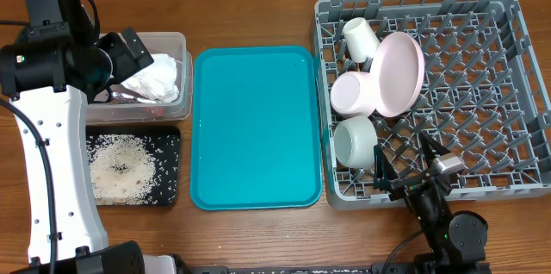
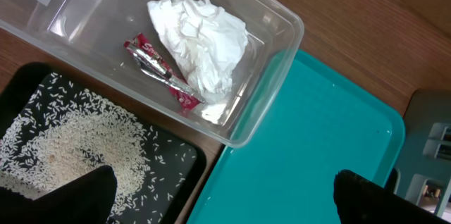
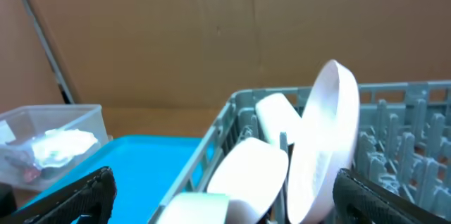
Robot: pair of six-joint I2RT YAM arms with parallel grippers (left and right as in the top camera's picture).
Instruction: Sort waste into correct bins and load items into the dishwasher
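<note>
Both claws gaped, holding nothing. Nearest, the right claw (image 3: 225, 204) hung over the front wall of the dish rack (image 1: 495, 93), right of the teal tray (image 1: 256, 127). Left of that tray, rice (image 1: 120, 175) lay scattered in the black tray (image 1: 170, 140). Beyond it, the left claw (image 2: 224, 201) hovered above the clear tub (image 1: 164, 40), which held the napkin (image 1: 159, 77) and wrapper (image 2: 158, 69). Right of the tray, bowls (image 1: 355, 93), plate (image 1: 398, 74) and cup (image 1: 360, 38) crowded the rack's left side; pegs (image 1: 482, 127) farther right stood free.

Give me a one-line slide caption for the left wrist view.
Open left gripper; clear tub holds crumpled napkin and red wrapper, rice lies in black tray, teal tray alongside.
</note>
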